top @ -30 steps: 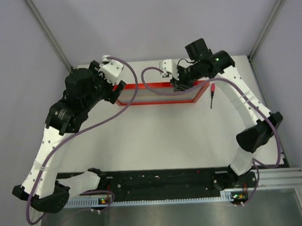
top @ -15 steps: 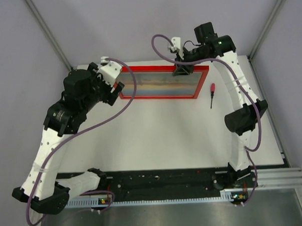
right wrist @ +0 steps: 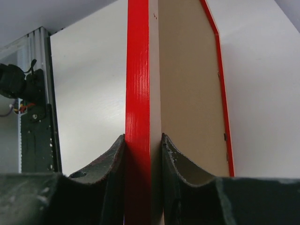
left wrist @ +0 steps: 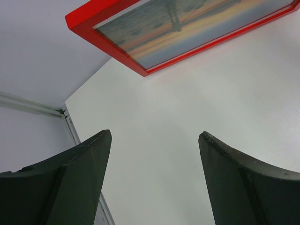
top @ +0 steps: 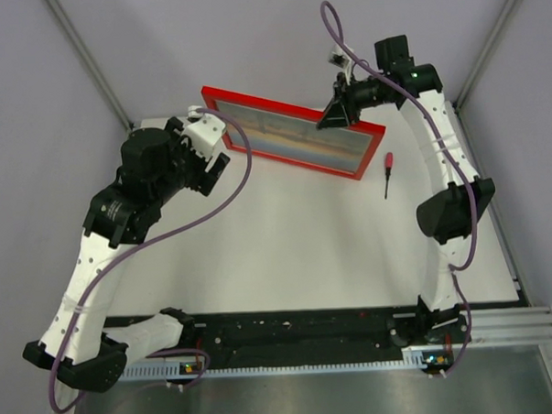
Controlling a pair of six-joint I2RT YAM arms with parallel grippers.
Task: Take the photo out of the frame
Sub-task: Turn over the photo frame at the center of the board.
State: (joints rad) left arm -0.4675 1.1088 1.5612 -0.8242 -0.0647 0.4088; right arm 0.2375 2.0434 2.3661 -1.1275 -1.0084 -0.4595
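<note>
Frame held tilted over the far side of the table, photo inside. Right gripper clamped on its top rail. Left gripper agape, empty, near its left corner. Step: presenting the frame. Next: free the backing board.

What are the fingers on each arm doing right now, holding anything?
Left gripper: fingers open, holding nothing.
Right gripper: fingers shut on the edge of the frame.
</note>
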